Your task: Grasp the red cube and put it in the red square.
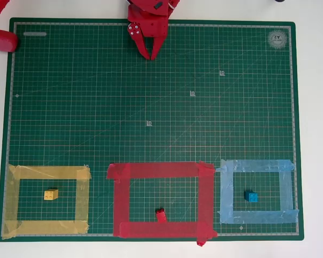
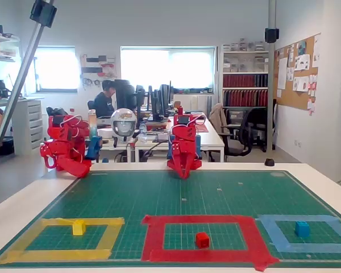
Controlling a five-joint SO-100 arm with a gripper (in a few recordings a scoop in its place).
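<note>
The red cube (image 1: 161, 215) (image 2: 202, 240) lies on the green mat inside the red square (image 1: 161, 170) (image 2: 202, 219), close to that frame's near strip. My red gripper (image 1: 150, 55) (image 2: 183, 174) rests at the far edge of the mat, far from the cube, pointing down. Its fingers meet at the tips with nothing between them.
A yellow cube (image 1: 50, 194) (image 2: 78, 227) sits inside a yellow tape frame (image 1: 48, 172) on the left. On the right a blue cube (image 1: 251, 196) (image 2: 302, 228) rests inside a light-blue tape frame (image 1: 257, 165). The green mat (image 1: 151, 107) ends near the table edges.
</note>
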